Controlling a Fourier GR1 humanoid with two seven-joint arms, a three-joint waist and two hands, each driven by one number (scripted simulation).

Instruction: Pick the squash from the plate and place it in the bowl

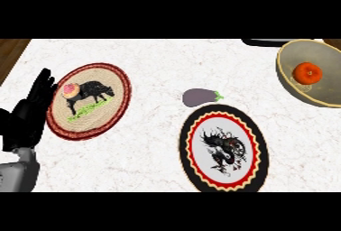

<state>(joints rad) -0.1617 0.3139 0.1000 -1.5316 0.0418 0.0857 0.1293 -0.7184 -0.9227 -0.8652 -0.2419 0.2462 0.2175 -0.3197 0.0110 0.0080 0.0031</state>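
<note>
Squash (307, 72) orange, lying in the bowl (290, 67), no writing readable, left robot hand (30, 108) released, fingers straight.

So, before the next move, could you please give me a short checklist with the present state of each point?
1. Squash in the bowl: ok, an orange round thing lies inside.
2. Dragon plate holds nothing: ok.
3. Left hand open, at the left edge beside the woven plate: ok.
4. Right hand visible: not ok, it does not show.
5. Eggplant on the counter, apart from bowl and just above the dragon plate: ok.
6. Donut on the woven plate, untouched: ok.
</note>
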